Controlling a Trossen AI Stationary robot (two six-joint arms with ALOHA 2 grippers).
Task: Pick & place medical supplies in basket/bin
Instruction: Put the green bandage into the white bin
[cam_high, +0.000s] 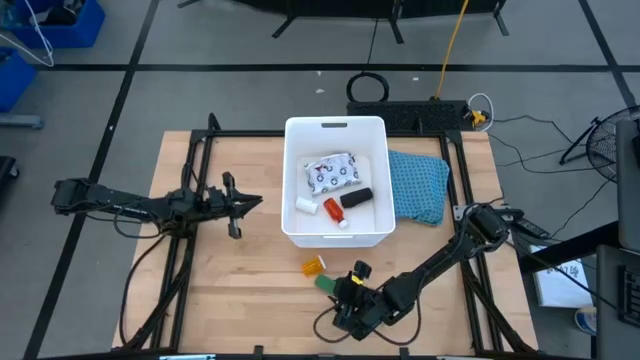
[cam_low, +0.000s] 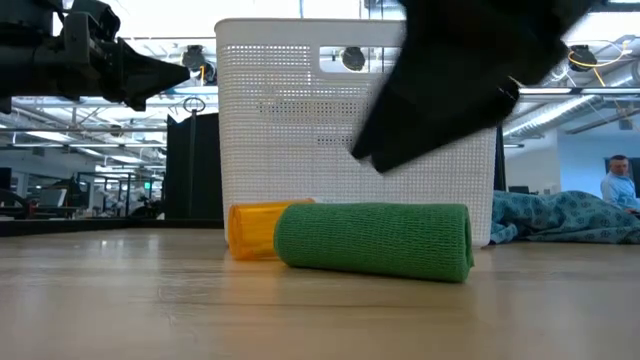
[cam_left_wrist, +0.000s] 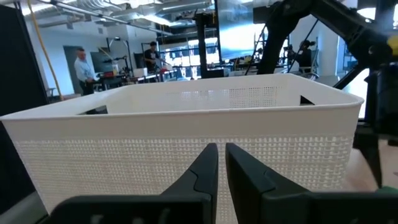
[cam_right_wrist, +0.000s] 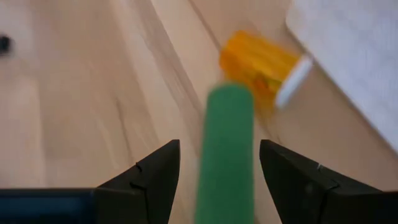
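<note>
A green bar (cam_high: 325, 283) lies on its side on the wooden table, near the front edge. An orange vial (cam_high: 314, 265) with a white cap lies just behind it, toward the basket. My right gripper (cam_right_wrist: 219, 143) is open and slants down over the green bar (cam_right_wrist: 225, 149), one finger on either side without touching it. The white basket (cam_high: 335, 180) stands in the middle of the table and holds a printed packet (cam_high: 332, 172), a black oblong (cam_high: 357, 198), a red tube (cam_high: 333, 210) and a white roll (cam_high: 306, 204). My left gripper (cam_high: 250, 203) is shut, level, just left of the basket.
A blue-green mesh cloth (cam_high: 418, 185) lies against the basket's right side. Bare wood stretches to the left of the vial (cam_right_wrist: 258, 62) and the bar. People stand in the room beyond the table.
</note>
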